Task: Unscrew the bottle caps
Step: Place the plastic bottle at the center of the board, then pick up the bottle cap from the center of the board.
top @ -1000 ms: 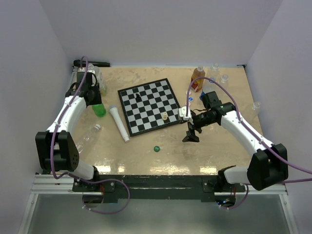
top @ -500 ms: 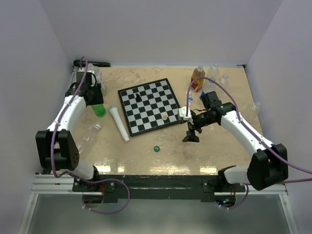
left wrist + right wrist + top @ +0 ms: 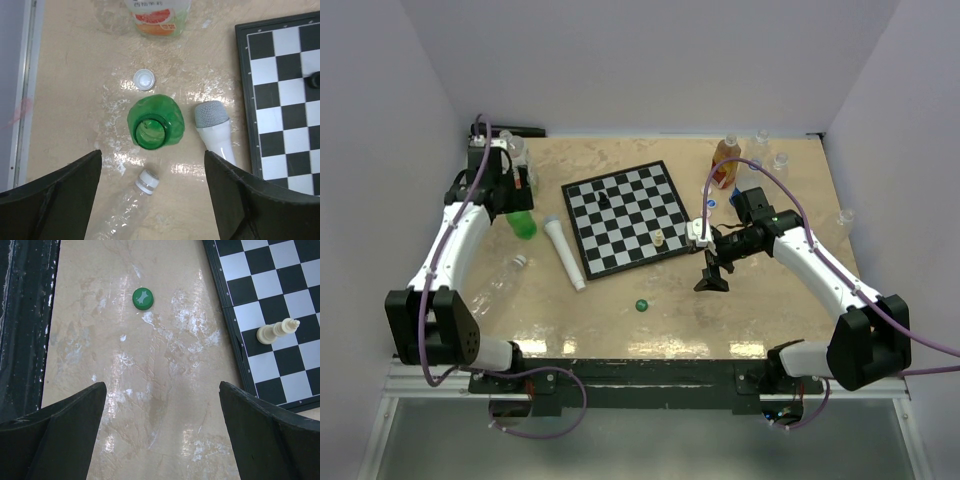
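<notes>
The green bottle (image 3: 154, 126) stands upright with its mouth bare, directly below my left gripper (image 3: 152, 159), which hovers open above it and holds nothing. A loose white cap (image 3: 144, 79) lies just beyond it. A clear bottle lies on its side with a white cap (image 3: 148, 181) screwed on. In the top view the left gripper (image 3: 508, 193) is over the green bottle (image 3: 524, 226). A green cap (image 3: 143, 298) lies on the table ahead of my right gripper (image 3: 162, 390), which is open and empty, hovering right of the cap (image 3: 641, 305).
An orange-labelled bottle (image 3: 157, 17) stands behind the green one. A white microphone (image 3: 564, 254) lies beside the chessboard (image 3: 625, 215), which carries a white piece (image 3: 277, 331). Another orange bottle (image 3: 725, 162) and clear bottles (image 3: 779, 163) stand at the back right.
My left gripper has opened, let go of the green bottle and drawn up and back toward the far left. The right arm has not moved.
</notes>
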`<state>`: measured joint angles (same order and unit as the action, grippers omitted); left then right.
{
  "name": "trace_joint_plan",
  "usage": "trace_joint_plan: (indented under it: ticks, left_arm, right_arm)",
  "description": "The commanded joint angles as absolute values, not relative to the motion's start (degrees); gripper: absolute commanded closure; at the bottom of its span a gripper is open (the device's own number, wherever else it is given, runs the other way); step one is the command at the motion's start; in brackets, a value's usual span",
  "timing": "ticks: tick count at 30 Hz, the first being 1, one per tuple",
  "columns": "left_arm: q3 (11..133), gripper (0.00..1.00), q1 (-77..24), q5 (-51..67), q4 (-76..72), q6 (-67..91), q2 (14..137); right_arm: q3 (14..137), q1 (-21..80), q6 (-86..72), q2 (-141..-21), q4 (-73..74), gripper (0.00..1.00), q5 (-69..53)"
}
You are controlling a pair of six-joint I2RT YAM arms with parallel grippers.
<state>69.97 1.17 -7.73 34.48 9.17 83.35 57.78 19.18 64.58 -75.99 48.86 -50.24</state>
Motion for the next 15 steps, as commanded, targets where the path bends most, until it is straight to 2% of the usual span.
trace_joint_plan:
  ticks: [1, 2, 15]
  left_arm:
    - [70.7, 0.07, 1.6, -6.1, 33.8, 8.9, 74.7]
    - [70.0, 0.00, 1.6, -4.9, 33.2, 9.1, 73.3]
    - [63.1, 0.01, 0.4, 21.3, 33.8, 11.0, 58.8]
  right_arm:
    - [58.0, 19.2, 65.5, -75.5, 48.5, 0.02, -50.7]
    - [58.0, 19.2, 65.5, -75.6, 48.6, 0.02, -50.7]
    - [58.1, 19.2, 65.5, -75.4, 48.5, 0.02, -50.2]
